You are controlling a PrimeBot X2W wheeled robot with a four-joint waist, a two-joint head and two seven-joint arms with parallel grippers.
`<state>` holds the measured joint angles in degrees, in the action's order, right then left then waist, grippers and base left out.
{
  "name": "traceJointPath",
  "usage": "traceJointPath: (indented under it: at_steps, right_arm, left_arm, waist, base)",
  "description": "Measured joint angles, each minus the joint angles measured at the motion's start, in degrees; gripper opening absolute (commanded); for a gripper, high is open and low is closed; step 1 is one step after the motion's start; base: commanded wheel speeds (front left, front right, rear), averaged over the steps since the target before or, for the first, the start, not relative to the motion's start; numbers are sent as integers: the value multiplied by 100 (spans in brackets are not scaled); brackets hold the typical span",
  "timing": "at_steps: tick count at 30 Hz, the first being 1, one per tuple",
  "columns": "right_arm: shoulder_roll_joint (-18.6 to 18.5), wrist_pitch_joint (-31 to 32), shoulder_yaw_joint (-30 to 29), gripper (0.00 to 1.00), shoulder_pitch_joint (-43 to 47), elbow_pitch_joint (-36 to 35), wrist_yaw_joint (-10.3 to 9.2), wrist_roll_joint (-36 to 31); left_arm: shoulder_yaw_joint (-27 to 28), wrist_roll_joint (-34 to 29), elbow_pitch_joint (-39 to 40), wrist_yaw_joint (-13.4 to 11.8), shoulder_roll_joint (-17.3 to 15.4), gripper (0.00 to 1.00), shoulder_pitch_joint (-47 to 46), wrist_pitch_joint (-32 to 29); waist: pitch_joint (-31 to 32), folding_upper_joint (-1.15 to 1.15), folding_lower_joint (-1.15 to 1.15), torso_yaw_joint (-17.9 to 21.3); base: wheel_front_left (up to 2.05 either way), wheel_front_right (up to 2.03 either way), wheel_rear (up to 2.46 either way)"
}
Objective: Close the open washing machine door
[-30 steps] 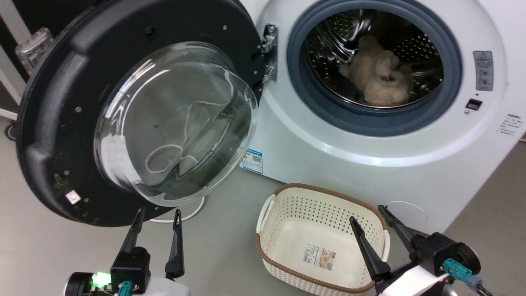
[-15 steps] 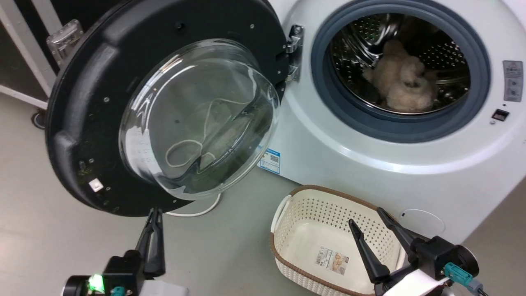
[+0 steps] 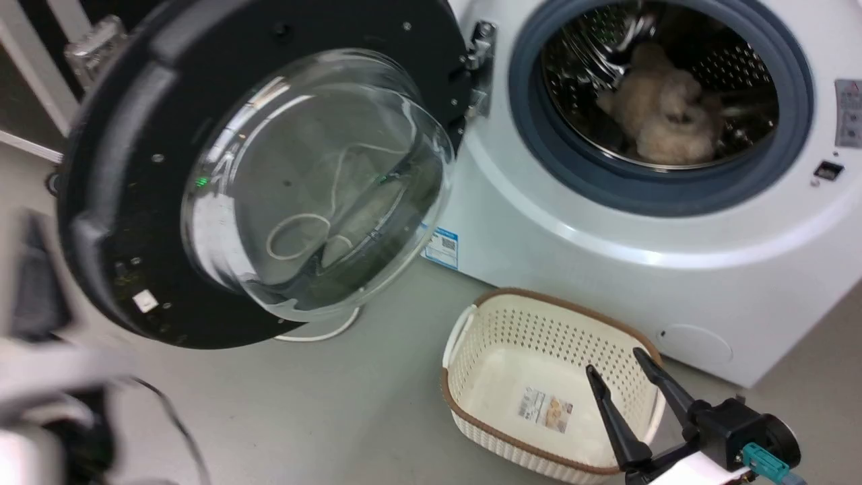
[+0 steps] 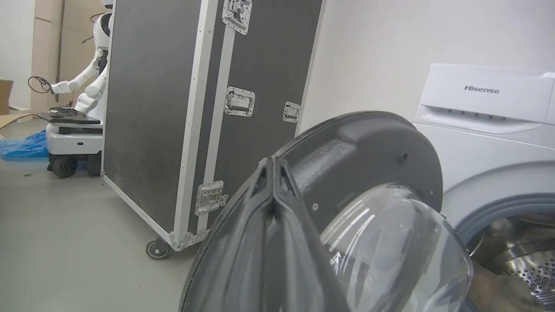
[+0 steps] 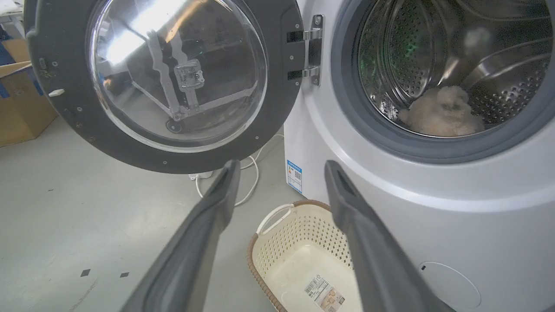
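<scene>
The washing machine door (image 3: 135,135) stands wide open at the left, showing its black rim and bulging glass bowl (image 3: 316,182), with its hinge (image 3: 479,67) on the right side. In the left wrist view my left gripper (image 4: 272,161) is shut and empty, its tips level with the door (image 4: 347,147) rim's outer edge. A blurred pale and dark left arm (image 3: 34,337) shows at the head view's left edge. My right gripper (image 3: 615,362) is open and empty, low over the basket. Its fingers (image 5: 217,203) point towards the door (image 5: 282,108) and the hinge (image 5: 314,52).
The grey-ringed drum mouth (image 3: 660,195) holds a beige fluffy item (image 3: 663,114). A cream basket (image 3: 512,330) sits on the floor before the machine. A white cable (image 3: 323,333) lies under the door. A black flight case (image 4: 151,108) and another robot (image 4: 86,86) stand behind.
The head camera has shifted. My left gripper went from open to shut, and its arm swung up to the left beside the door, now blurred. The right gripper has barely moved.
</scene>
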<state>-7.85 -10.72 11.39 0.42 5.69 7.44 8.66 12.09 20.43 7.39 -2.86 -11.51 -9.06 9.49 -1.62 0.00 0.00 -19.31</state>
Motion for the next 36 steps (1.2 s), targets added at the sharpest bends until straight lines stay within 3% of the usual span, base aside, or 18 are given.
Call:
traceJointPath:
  at_steps: [4,10,16,19,25,30,35,36]
  right_arm:
    - [-93,-11,57,100,-26,-54,0,64]
    - [-281,-92,98,100,-122,-75,0,210]
    - [-397,-193,216,100,-226,-38,0,314]
    - [-420,-252,258,100,-236,8,0,396]
    - [-454,-336,303,100,-237,145,0,463]
    - [-431,-352,314,100,-236,220,0,460]
    - [-320,-353,311,100,-232,304,0,444]
    - [-244,-354,289,100,-224,350,0,441]
  left_arm:
    - [720,867,-578,-62,-389,0,-681,-456]
    - [1378,1887,-1603,-233,-936,0,-1489,-1305]
    - [2026,3275,-2454,-595,-1143,0,-2024,-2687]
    - [2111,3794,-2615,-599,-1278,0,-2058,-3457]
    - [2084,4660,-2449,-274,-1282,0,-1974,-4670]
    - [2061,5059,-2152,-220,-1233,0,-1648,-5347]
    - [1839,5301,-1701,-200,-1000,0,-1240,-5941]
    - [1650,5378,-1405,-199,-789,0,-934,-6221]
  waist:
    - [-172,0,0,148]
    - [-465,0,1,355]
    - [-685,0,1,526]
    - [-737,0,1,557]
    - [-667,0,0,498]
    - [-477,0,-1,460]
    - [-266,0,-1,425]
    - [-122,0,-1,428]
  base:
    - [0,0,0]
    - [0,0,0]
    - [0,0,0]
    - [0,0,0]
    - [0,0,0]
    - [0,0,0]
    - [0,0,0]
    - [0,0,0]
